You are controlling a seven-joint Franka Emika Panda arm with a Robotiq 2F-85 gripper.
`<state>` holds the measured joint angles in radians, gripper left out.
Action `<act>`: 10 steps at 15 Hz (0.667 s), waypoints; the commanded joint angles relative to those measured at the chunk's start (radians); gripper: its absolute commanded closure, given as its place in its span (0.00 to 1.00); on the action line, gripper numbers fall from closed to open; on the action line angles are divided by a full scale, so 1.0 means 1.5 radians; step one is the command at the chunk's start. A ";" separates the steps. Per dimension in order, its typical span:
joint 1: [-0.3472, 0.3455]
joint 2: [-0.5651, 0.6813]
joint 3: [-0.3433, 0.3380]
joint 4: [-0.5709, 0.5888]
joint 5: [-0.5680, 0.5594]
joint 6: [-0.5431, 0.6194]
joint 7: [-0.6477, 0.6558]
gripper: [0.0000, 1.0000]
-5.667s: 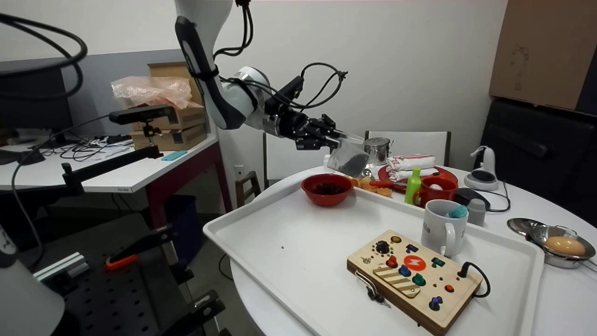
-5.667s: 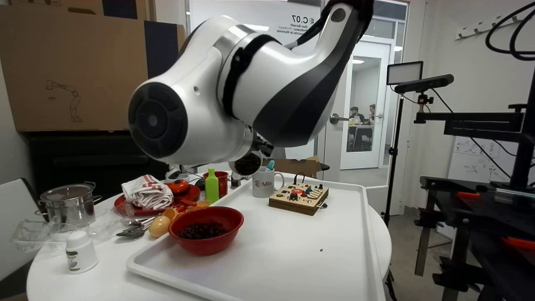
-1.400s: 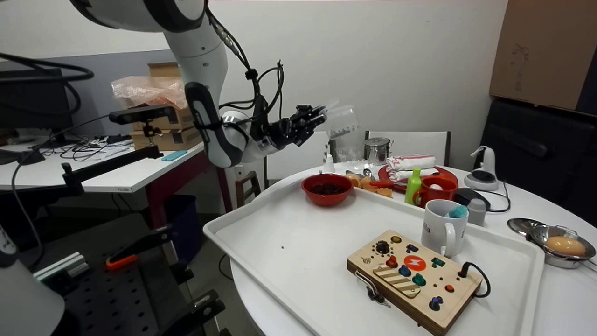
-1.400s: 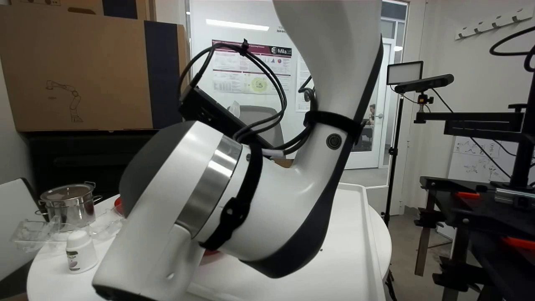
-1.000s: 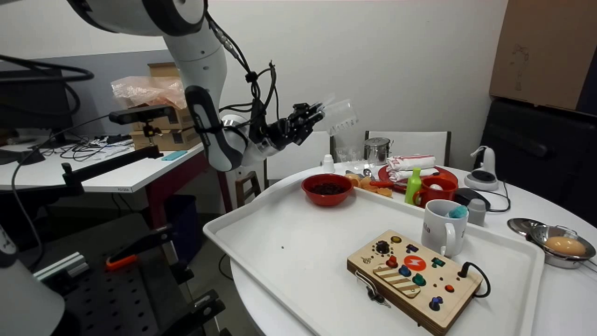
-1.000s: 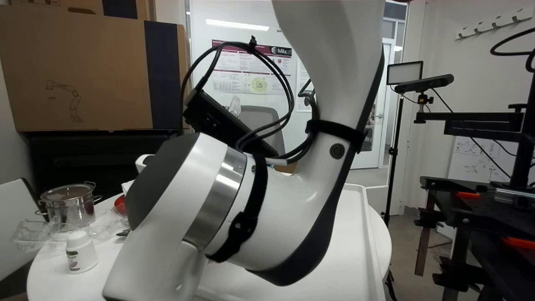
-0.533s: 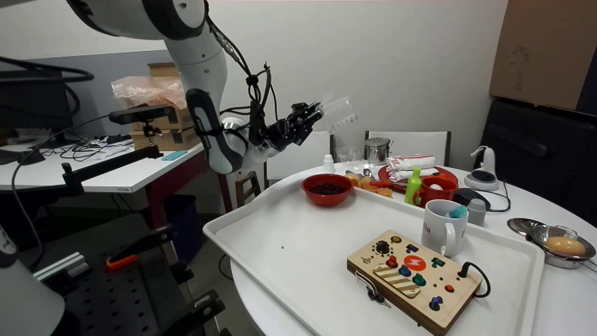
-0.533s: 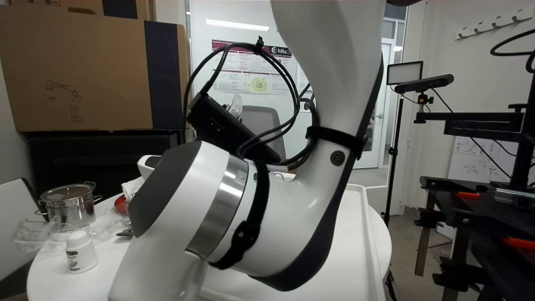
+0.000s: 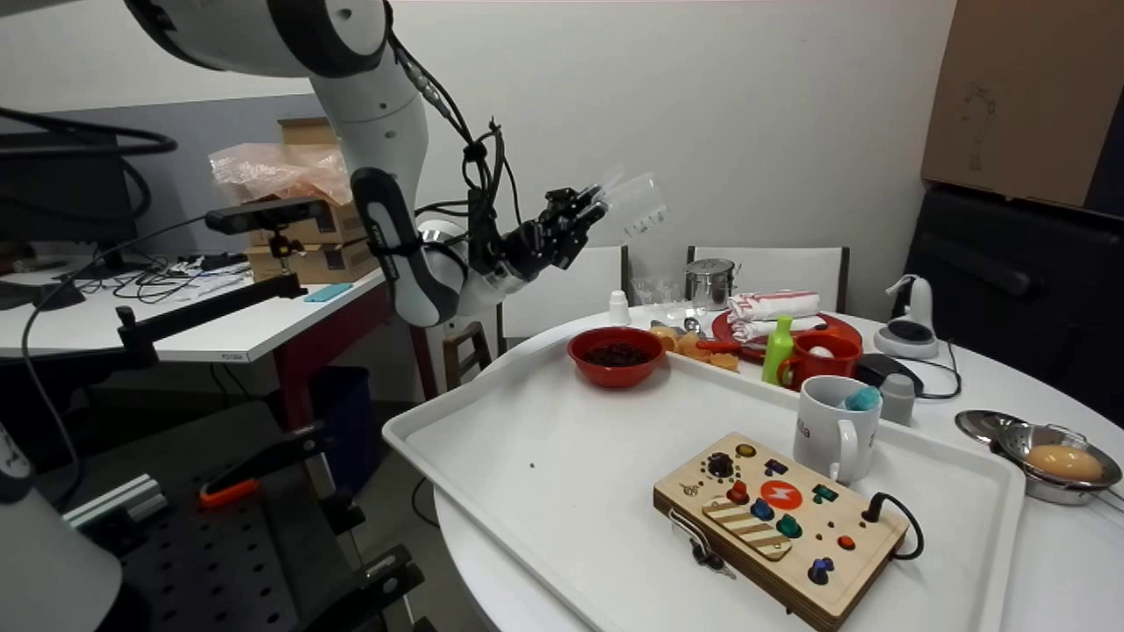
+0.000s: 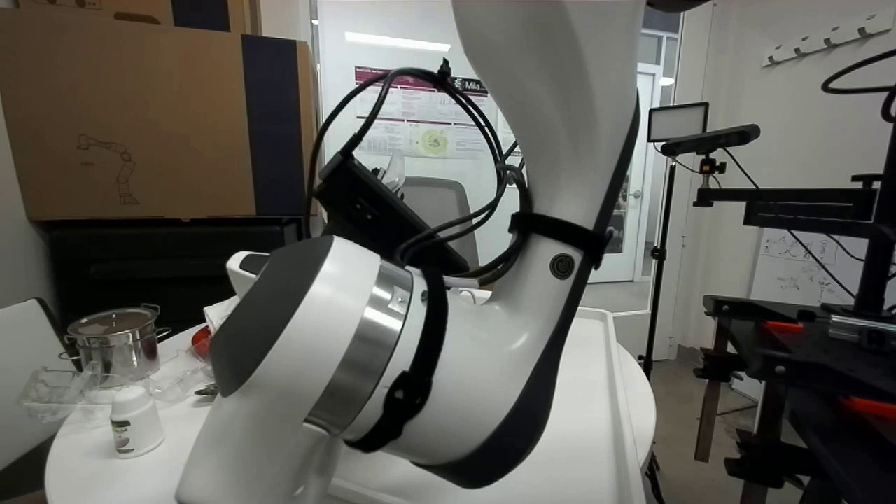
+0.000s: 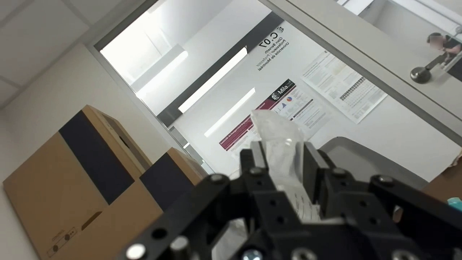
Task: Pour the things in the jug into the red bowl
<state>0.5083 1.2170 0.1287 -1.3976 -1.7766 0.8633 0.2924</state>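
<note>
The clear jug (image 9: 639, 207) is held in the air, tilted, above and slightly right of the red bowl in an exterior view. No dark pieces show inside it. My gripper (image 9: 601, 202) is shut on the jug's handle, which lies between the fingers (image 11: 283, 159) in the wrist view. A sliver of the jug (image 10: 395, 172) shows behind the arm in an exterior view. The red bowl (image 9: 617, 376) stands on the tray's far corner and holds dark small pieces (image 9: 616, 355). In an exterior view the arm hides the bowl.
The white tray (image 9: 527, 527) also bears a wooden knob box (image 9: 780, 522), a white mug (image 9: 830, 430) and one dark speck (image 9: 531, 465). Behind it stand eggshells (image 9: 694, 347), a green bottle (image 9: 779, 351), a red mug (image 9: 825, 360), a metal pot (image 9: 709, 283) and a white bottle (image 9: 618, 307).
Earlier the jug held dark pieces; then pieces fell from it toward the bowl. Now it looks empty. The jug has turned over and risen; in the last second it moved slightly up.
</note>
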 commanded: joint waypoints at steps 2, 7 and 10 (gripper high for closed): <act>-0.003 0.007 0.011 0.007 -0.009 0.016 -0.032 0.85; 0.000 0.013 0.007 0.019 -0.007 0.020 -0.038 0.85; -0.004 0.007 0.014 0.010 -0.004 0.040 -0.053 0.85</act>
<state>0.5054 1.2208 0.1417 -1.3973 -1.7764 0.9117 0.2459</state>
